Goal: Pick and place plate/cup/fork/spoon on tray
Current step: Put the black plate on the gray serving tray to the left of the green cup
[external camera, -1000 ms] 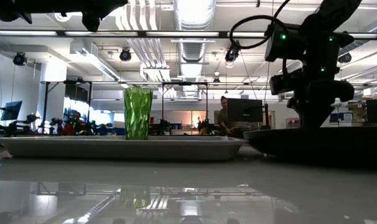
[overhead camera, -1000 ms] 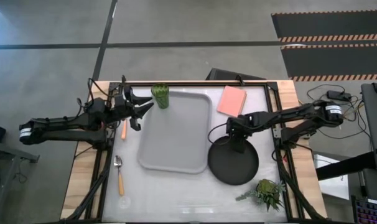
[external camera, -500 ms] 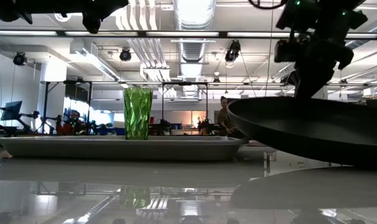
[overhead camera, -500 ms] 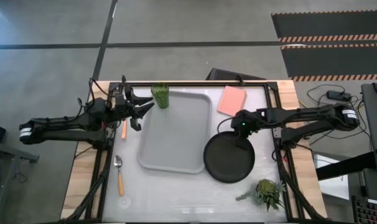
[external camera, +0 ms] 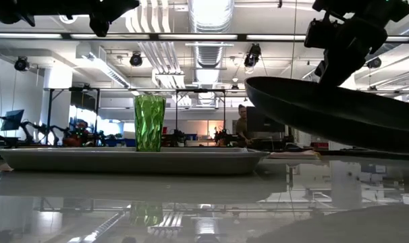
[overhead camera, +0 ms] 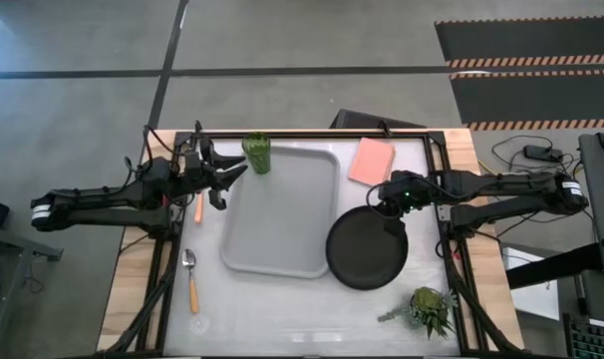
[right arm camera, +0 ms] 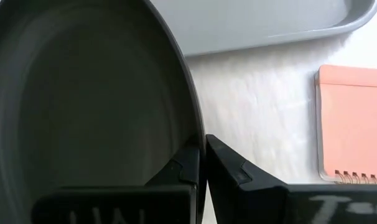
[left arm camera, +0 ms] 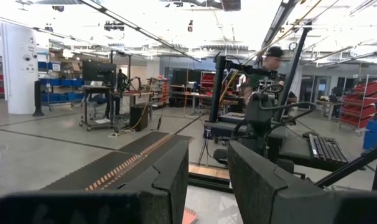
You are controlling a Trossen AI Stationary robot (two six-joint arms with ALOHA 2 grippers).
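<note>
The plate [overhead camera: 366, 249] is held tilted above the table [overhead camera: 282, 309] by the right gripper [overhead camera: 389, 209], clamped on its rim, seemingly bound for the tray [overhead camera: 282, 214]; the left gripper [overhead camera: 222, 179] hangs spread beside the cup [overhead camera: 257, 153].

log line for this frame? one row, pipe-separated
right gripper: shut on plate rim, lifted, tilted | left gripper: open, beside cup | cup on tray

Most of the tray [overhead camera: 282, 214] lay bare, open for anything coming in from the right. Only the cup [overhead camera: 256, 153] stood in its far left corner, with the left gripper [overhead camera: 222, 179] hanging just beside it at the tray's left edge. The plate [overhead camera: 367, 249], pinched by the right gripper [overhead camera: 391, 207], hung tilted over the tray's right rim. The pink pad [overhead camera: 371, 160] lay off the far right corner.
</note>
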